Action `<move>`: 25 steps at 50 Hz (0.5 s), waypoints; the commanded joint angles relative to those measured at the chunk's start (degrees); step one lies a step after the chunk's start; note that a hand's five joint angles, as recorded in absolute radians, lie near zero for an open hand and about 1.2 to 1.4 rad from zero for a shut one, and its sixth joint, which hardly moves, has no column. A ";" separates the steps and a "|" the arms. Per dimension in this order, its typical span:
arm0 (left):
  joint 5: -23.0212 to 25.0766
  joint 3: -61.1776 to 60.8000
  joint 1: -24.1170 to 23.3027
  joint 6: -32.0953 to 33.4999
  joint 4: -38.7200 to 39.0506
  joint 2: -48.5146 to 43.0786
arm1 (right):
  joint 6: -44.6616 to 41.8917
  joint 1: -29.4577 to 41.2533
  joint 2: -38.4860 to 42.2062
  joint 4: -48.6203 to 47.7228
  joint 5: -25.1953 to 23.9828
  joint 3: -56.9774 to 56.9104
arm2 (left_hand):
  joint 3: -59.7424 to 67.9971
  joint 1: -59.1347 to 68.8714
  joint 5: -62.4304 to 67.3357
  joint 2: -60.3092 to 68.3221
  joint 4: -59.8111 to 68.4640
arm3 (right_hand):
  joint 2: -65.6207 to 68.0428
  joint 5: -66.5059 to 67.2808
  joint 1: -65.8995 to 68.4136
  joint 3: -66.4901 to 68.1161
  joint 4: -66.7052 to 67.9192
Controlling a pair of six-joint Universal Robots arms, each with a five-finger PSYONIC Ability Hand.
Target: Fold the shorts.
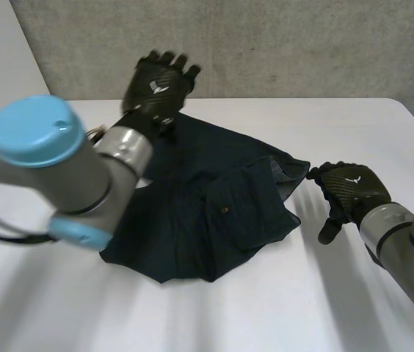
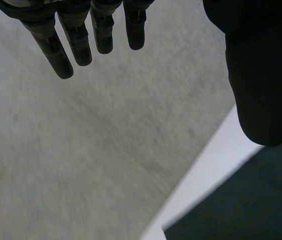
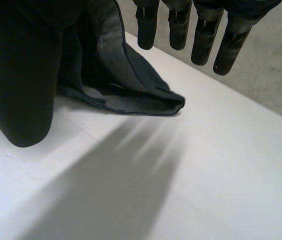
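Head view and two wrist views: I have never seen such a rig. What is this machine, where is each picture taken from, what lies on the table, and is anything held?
It is a robot with two arms, each ending in a black hand. The head view looks down at the white table from between and behind the arms; the robot's left arm is at its left. Each wrist view comes from a camera on that arm's wrist, looking along its own palm. On the table lie dark blue shorts, partly doubled over, a buttoned pocket facing up. Nothing is held. The left hand is raised near the shorts' far edge, fingers straight. The right hand is open beside the shorts' nearest corner, which lies on the table before its palm.
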 commanded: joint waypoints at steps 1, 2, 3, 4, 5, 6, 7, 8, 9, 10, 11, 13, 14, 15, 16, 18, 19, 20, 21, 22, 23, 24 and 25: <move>-1.61 -12.37 3.21 -5.49 -13.53 8.48 | -8.72 0.80 -7.84 -1.41 -2.71 5.18 | 0.38 0.96 0.27 1.02 0.99 | 1.74 0.51 2.70 2.08 0.78; -2.31 -13.25 3.38 -5.76 -15.55 8.92 | -10.47 1.15 -9.59 -2.28 -5.07 6.84 | 0.38 0.96 0.27 1.02 0.99 | 4.90 3.68 5.87 5.24 3.95; -3.79 -14.91 3.73 -6.54 -19.40 9.80 | -11.36 1.24 -10.39 -2.64 -6.22 7.47 | 0.71 1.29 0.61 1.35 1.32 | 6.10 4.87 7.06 6.44 5.15; -4.77 -15.89 3.91 -7.07 -21.01 10.07 | -12.24 1.50 -11.01 -3.17 -7.71 8.25 | 1.05 1.63 0.94 1.69 1.65 | 6.44 5.22 7.41 6.79 5.49; -5.73 -16.86 4.09 -7.69 -22.59 10.33 | -13.81 2.20 -11.88 -4.04 -10.77 9.57 | 1.22 1.80 1.11 1.86 1.82 | 6.78 5.56 7.75 7.12 5.83; -6.70 -17.82 4.26 -8.47 -23.82 10.51 | -14.52 2.56 -12.07 -4.31 -12.19 10.02 | 1.22 1.80 1.11 1.86 1.83 | 7.12 5.89 8.08 7.46 6.16; -8.45 -19.75 4.35 -10.14 -25.66 10.86 | -15.14 2.91 -12.33 -4.49 -13.51 10.46 | 1.39 1.97 1.28 2.03 1.99 | 7.45 6.23 8.42 7.80 6.50; -9.25 -20.72 4.44 -11.11 -26.29 11.04 | -15.84 3.26 -12.33 -4.58 -14.40 10.72 | 1.56 2.13 1.45 2.19 2.16 | 7.46 6.23 8.42 7.80 6.50; -9.95 -21.60 4.44 -12.16 -26.64 11.21 | -17.15 3.79 -12.25 -4.23 -15.97 10.90 | 1.73 2.30 1.62 2.36 2.33 | 7.46 6.23 8.42 7.80 6.50; -10.48 -22.57 4.44 -13.13 -26.82 11.48 | -17.95 4.05 -12.07 -4.14 -16.68 10.99 | 1.89 2.47 1.79 2.53 2.50 | 7.62 6.40 8.59 7.97 6.67; -10.92 -24.40 4.53 -15.14 -27.00 12.00 | -18.74 4.23 -11.98 -4.14 -17.21 11.07 | 2.06 2.64 1.95 2.70 2.67 | 7.62 6.40 8.59 7.97 6.67; -11.19 -26.09 4.53 -16.82 -26.74 12.44 | -21.54 4.40 -11.63 -4.14 -18.44 11.25 | 4.07 4.65 3.96 4.70 4.67 | 8.12 6.90 9.09 8.47 7.17; -11.19 -26.79 4.53 -17.35 -26.56 12.62 | -22.61 4.49 -11.19 -4.40 -18.62 11.25 | 5.58 6.16 5.47 6.22 6.18 | 8.30 7.07 9.26 8.64 7.34; -11.11 -27.93 4.70 -18.32 -25.60 12.71 | -23.66 4.49 -10.49 -4.49 -18.71 11.25 | 6.26 6.84 6.15 6.90 6.87 | 8.30 7.07 9.26 8.64 7.34; -11.02 -28.37 4.79 -18.67 -24.90 12.62 | -24.89 4.49 -9.62 -4.66 -18.62 11.16 | 6.27 6.85 6.16 6.90 6.87 | 8.46 7.24 9.43 8.81 7.51; -11.02 -29.17 4.97 -18.85 -23.05 12.62 | -28.49 4.49 -6.28 -5.02 -18.54 10.55 | 6.44 7.01 6.33 7.07 7.04 | 10.31 9.08 11.27 10.65 9.35; -11.02 -29.60 4.97 -18.85 -20.87 12.19 | -29.72 4.58 -5.05 -5.19 -18.54 10.29 | 6.44 7.01 6.33 7.07 7.04 | 10.82 9.59 11.78 11.16 9.86; -11.02 -29.78 5.05 -18.85 -19.80 12.09 | -30.87 4.58 -3.99 -5.37 -18.45 10.02 | 6.44 7.01 6.33 7.07 7.04 | 11.32 10.10 12.29 11.66 10.37; -11.02 -29.96 5.05 -18.77 -18.75 12.01 | -32.88 4.67 -2.16 -5.98 -18.36 9.50 | 6.44 7.01 6.33 7.07 7.04 | 12.16 10.93 13.12 12.50 11.21; -11.02 -30.05 5.14 -18.77 -17.61 11.92 | -33.60 4.67 -1.27 -6.33 -18.27 9.23 | 6.44 7.01 6.33 7.07 7.04 | 12.50 11.27 13.46 12.84 11.55; -11.02 -30.05 5.14 -18.68 -15.68 11.48 | -34.21 4.58 -0.56 -6.86 -18.19 9.06 | 6.44 7.01 6.33 7.07 7.04 | 12.84 11.61 13.80 13.18 11.88; -11.02 -29.87 5.14 -18.68 -14.79 11.04 | -34.57 4.58 0.14 -7.47 -18.18 8.71 | 6.44 7.01 6.33 7.07 7.04 | 13.67 12.45 14.64 14.01 12.72; -11.02 -29.70 5.14 -18.68 -14.00 10.43 | -34.92 4.58 1.80 -8.87 -18.18 8.27 | 6.44 7.01 6.33 7.07 7.04 | 15.51 14.29 16.48 15.85 14.56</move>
